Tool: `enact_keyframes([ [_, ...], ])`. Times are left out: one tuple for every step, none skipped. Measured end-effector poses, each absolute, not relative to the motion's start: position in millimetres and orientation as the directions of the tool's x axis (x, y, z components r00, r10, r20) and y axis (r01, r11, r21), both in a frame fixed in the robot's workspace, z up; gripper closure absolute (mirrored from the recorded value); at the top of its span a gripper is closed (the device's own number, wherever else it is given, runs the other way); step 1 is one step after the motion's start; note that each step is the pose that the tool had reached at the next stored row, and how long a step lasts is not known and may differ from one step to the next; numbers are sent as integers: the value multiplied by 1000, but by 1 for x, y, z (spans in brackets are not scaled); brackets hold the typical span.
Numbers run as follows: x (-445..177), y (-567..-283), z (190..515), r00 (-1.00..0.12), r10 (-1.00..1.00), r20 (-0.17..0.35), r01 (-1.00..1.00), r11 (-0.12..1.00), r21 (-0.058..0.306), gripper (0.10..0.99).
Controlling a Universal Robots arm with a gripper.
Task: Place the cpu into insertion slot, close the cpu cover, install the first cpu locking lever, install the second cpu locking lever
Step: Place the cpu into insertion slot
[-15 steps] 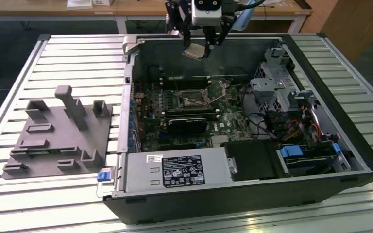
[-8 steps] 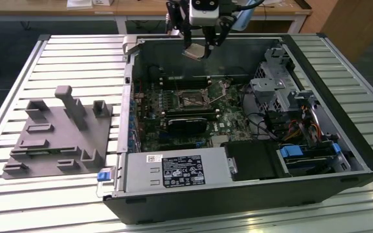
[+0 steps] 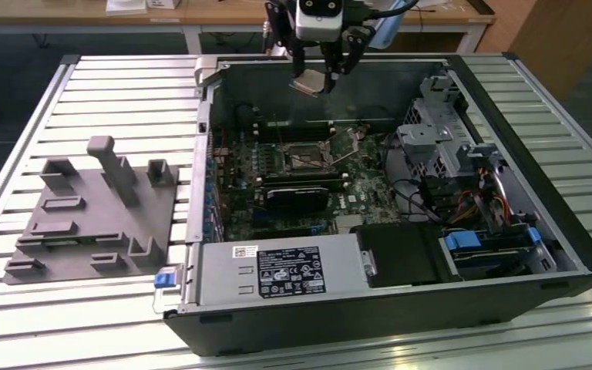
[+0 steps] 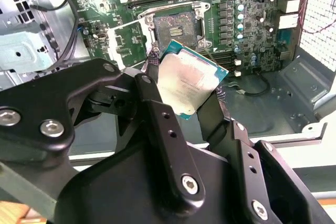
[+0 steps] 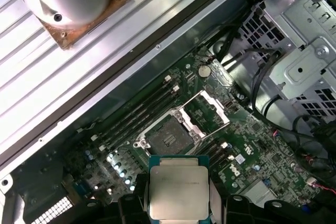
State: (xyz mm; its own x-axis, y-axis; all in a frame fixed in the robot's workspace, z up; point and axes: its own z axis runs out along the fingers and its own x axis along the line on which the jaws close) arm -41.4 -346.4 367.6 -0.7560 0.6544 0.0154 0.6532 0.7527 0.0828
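The cpu [image 4: 191,80] in fingers [image 4: 157,119] above case [image 3: 548,146] on slatted table [image 3: 121,85]

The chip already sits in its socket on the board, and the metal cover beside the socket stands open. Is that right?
Not quite. The first wrist view shows the chip clamped in the gripper above the board; the socket is empty. The metal cover does stand open.
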Motion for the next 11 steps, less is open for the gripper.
enact_keyframes([
  [-41,-346,368,-751,660,15,658,748,83,545],
  [-41,-346,368,-747,665,15,663,744,82,545],
  [-41,-346,367,-743,669,15,668,739,82,545],
  [-41,-346,367,-738,675,15,673,735,82,545],
  [-41,-346,367,-733,680,15,678,730,82,545],
  [-41,-346,367,-729,684,15,683,726,82,545],
  [-41,-346,367,-724,689,15,688,721,82,545],
  [-41,-346,367,-720,694,14,693,717,82,545],
  [-41,-346,367,-715,699,14,697,712,82,545],
  [-41,-346,367,-710,704,14,702,707,82,545],
  [-41,-346,367,-706,708,14,707,703,81,545],
])
